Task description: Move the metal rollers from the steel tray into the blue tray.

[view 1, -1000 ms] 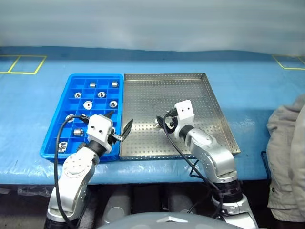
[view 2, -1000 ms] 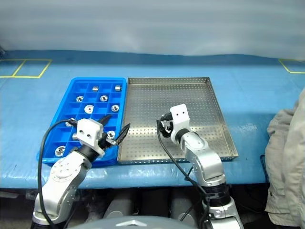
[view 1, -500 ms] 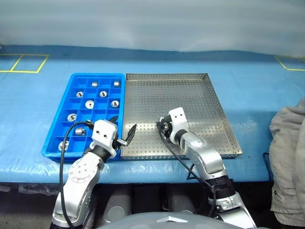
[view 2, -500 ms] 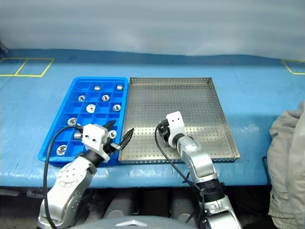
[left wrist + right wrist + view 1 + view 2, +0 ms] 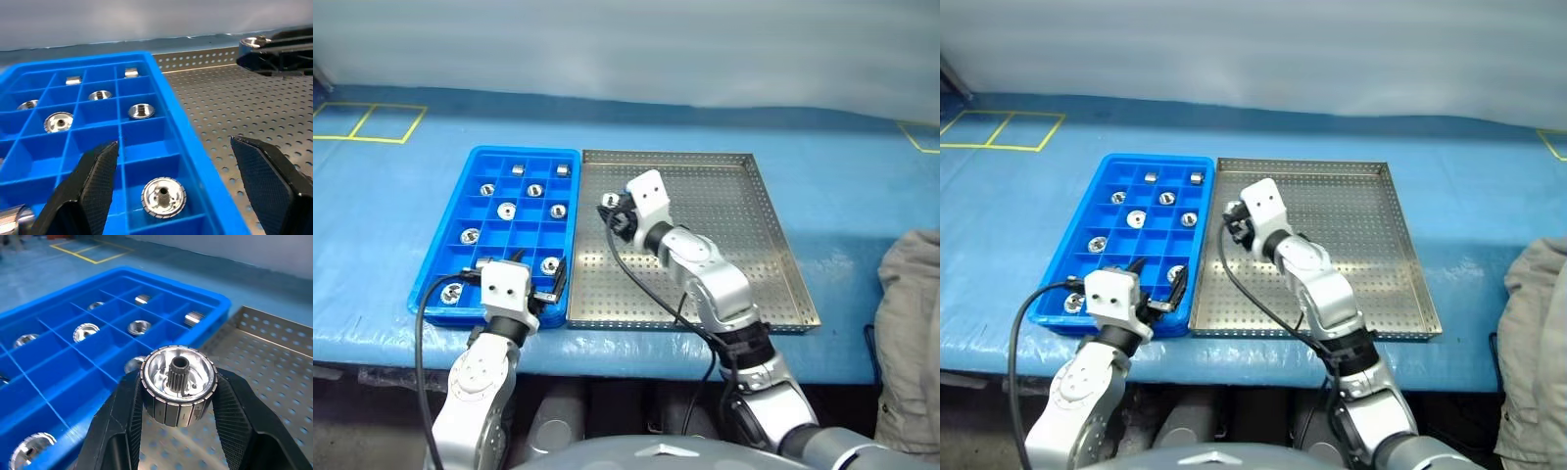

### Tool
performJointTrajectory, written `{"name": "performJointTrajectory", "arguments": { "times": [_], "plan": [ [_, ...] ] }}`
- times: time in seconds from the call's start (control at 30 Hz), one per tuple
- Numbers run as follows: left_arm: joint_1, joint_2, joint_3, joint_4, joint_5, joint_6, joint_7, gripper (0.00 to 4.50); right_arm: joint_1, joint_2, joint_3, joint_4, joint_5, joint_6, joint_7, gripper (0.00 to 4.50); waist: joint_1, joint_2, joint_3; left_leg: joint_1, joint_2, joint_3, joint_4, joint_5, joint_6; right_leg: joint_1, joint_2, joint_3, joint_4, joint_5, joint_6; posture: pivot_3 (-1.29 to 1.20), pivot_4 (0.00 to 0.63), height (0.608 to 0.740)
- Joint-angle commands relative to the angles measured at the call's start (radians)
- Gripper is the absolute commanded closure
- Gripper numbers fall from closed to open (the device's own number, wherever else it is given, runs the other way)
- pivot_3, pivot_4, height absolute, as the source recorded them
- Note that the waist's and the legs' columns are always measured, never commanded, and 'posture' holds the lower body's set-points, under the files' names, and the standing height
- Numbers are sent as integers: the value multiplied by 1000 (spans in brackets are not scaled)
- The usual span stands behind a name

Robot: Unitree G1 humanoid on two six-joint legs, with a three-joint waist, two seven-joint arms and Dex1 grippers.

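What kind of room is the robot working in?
Probably a factory or robot training workshop. A long table under a blue sheet holds a steel tray and a blue tray of metal rollers, and yellow tape marks out squares.

2 head views look down on both trays; each wrist view looks closely past its end effector (image 5: pixel 178 431) at the blue tray (image 5: pixel 98 357), perhaps level.

The left gripper (image 5: pixel 551 281) hides part of the blue tray's (image 5: pixel 453 217) near edge; rollers (image 5: pixel 507 211) there look tiny.
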Motion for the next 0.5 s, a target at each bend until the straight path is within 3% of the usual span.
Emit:
{"name": "performJointTrajectory", "arguments": {
  "times": [0.03, 0.27, 0.5],
  "plan": [
    [44, -19, 3, -75, 26, -40, 34, 508, -45, 49, 17, 100, 2, -101, 31, 2808, 26, 0, 0, 0, 0, 0, -1, 0, 0, 0, 0, 0, -1, 0, 0, 515, 150, 740],
    [126, -54, -5, -112, 54, -69, 73, 508, -109, 115, 10, 289, -5, -213, 64, 2808, 129, 1, 1, -2, 0, -1, -2, 0, 0, 0, -1, -2, -4, -2, -1, 597, 150, 740],
    [129, -63, -8, -109, 65, -75, 73, 508, -131, 109, -20, 365, -5, -250, 69, 2808, 231, 1, 0, -3, 0, 0, -1, -1, -1, -2, 0, -3, -5, -3, -2, 585, 150, 740]
  ]
}}
